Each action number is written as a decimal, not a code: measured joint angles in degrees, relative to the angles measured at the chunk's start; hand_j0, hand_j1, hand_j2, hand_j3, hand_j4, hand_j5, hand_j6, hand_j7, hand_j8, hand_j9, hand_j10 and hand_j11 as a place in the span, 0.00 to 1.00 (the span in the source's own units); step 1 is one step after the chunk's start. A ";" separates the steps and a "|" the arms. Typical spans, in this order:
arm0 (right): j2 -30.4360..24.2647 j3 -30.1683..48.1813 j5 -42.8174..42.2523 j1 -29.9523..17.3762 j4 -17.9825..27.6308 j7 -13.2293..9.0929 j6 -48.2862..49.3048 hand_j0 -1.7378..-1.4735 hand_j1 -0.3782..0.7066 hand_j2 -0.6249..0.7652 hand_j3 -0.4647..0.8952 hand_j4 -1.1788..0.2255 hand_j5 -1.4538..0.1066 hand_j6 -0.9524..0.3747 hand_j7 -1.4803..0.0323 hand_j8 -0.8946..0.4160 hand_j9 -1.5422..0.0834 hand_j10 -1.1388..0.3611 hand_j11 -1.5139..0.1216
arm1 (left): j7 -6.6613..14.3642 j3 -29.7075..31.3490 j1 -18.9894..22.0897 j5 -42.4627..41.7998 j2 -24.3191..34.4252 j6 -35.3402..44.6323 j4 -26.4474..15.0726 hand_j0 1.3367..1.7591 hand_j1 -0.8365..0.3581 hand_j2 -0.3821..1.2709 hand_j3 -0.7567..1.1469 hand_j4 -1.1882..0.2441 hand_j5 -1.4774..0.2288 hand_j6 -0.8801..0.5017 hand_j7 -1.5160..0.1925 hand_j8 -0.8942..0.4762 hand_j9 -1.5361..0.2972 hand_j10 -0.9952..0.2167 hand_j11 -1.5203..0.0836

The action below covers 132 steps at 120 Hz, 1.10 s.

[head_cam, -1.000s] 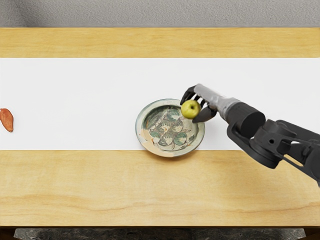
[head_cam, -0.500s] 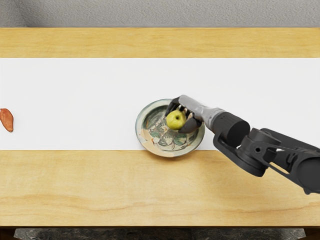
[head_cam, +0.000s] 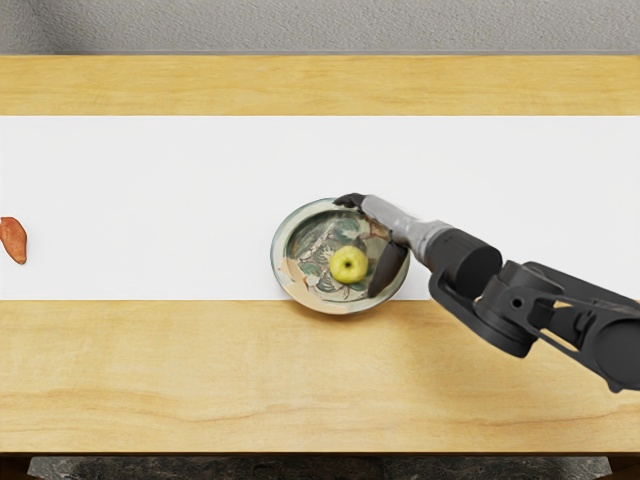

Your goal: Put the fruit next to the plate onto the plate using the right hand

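Note:
A small yellow-green apple (head_cam: pixel 349 264) lies on the patterned round plate (head_cam: pixel 292 260), a little right of its middle. My right hand (head_cam: pixel 368 235) hovers over the plate's right side, its fingers spread apart, with the thumb (head_cam: pixel 385 270) just right of the apple and the other fingers (head_cam: pixel 352 201) at the plate's far rim. The hand holds nothing. Its dark arm (head_cam: pixel 520 300) comes in from the right edge. The left arm is out of view.
The plate sits on a white runner (head_cam: pixel 180 200) across the wooden table (head_cam: pixel 300 380). A reddish-orange object (head_cam: pixel 13 239) lies at the far left edge of the runner.
The hand carried the apple left over the plate, then let it go. The apple now rests on the plate and the fingers have spread open.

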 joint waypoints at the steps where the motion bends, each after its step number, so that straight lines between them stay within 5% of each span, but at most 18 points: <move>1: -0.02 0.10 0.00 0.02 0.02 0.00 0.02 0.30 0.15 0.44 0.34 0.74 0.81 0.64 0.85 0.60 0.83 0.66 0.80 | 0.00 0.00 0.00 0.00 0.00 0.00 0.00 0.76 0.98 0.23 0.40 0.82 0.86 0.63 0.88 0.65 0.83 0.81 0.94; 34: -0.51 5.76 2.99 0.26 0.44 0.00 2.88 0.30 0.06 0.45 0.34 0.81 0.90 0.70 0.95 0.66 0.92 0.73 0.89 | 0.00 0.00 0.00 0.00 0.00 0.00 0.00 0.76 0.98 0.23 0.40 0.82 0.86 0.63 0.88 0.65 0.83 0.81 0.94; 81: -18.54 25.48 41.48 0.33 -1.17 0.00 35.86 0.30 0.03 0.45 0.34 0.83 0.93 0.71 0.97 0.68 0.94 0.76 0.92 | -0.02 -0.02 0.09 0.00 0.00 0.00 0.00 0.76 0.98 0.23 0.40 0.82 0.86 0.63 0.88 0.65 0.83 0.81 0.94; 132: -27.51 28.61 55.15 3.39 -2.22 0.00 41.65 0.30 0.03 0.45 0.34 0.84 0.93 0.72 0.98 0.68 0.95 0.76 0.93 | 0.07 0.05 -0.02 0.07 0.00 0.01 0.00 0.76 0.98 0.23 0.40 0.82 0.86 0.63 0.88 0.65 0.83 0.81 0.94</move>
